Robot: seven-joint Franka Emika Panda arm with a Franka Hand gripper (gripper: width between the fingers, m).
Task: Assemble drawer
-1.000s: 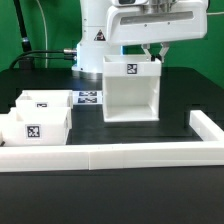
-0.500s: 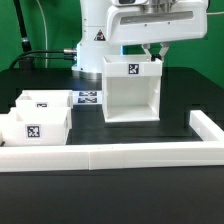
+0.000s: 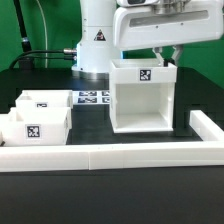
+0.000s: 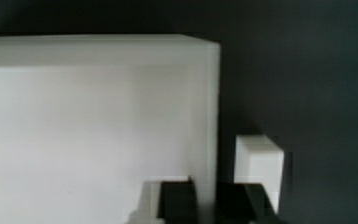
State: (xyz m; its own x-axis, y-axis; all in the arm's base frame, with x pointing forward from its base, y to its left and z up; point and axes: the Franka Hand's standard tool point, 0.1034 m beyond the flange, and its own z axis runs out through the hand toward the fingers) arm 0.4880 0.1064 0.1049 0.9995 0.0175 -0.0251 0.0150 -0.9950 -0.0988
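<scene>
The tall white drawer housing [image 3: 145,98] stands upright on the black table, its open front facing the camera and a square tag on its top rim. My gripper [image 3: 167,55] is at the housing's top edge on the exterior view's right, shut on its side wall. In the wrist view the housing [image 4: 96,120] fills most of the frame, and my gripper [image 4: 206,205] has a dark finger on each side of the thin wall. Two small tagged trays [image 3: 42,103] [image 3: 30,128] sit at the exterior view's left, apart from the housing.
The long low white border wall [image 3: 110,156] runs along the front and turns back at the exterior view's right [image 3: 208,125], close to the housing. The marker board [image 3: 92,97] lies flat between trays and housing. The robot base [image 3: 95,40] stands behind.
The housing, held by my gripper, has moved toward the exterior view's right and nearer the front border wall. The trays have not moved.
</scene>
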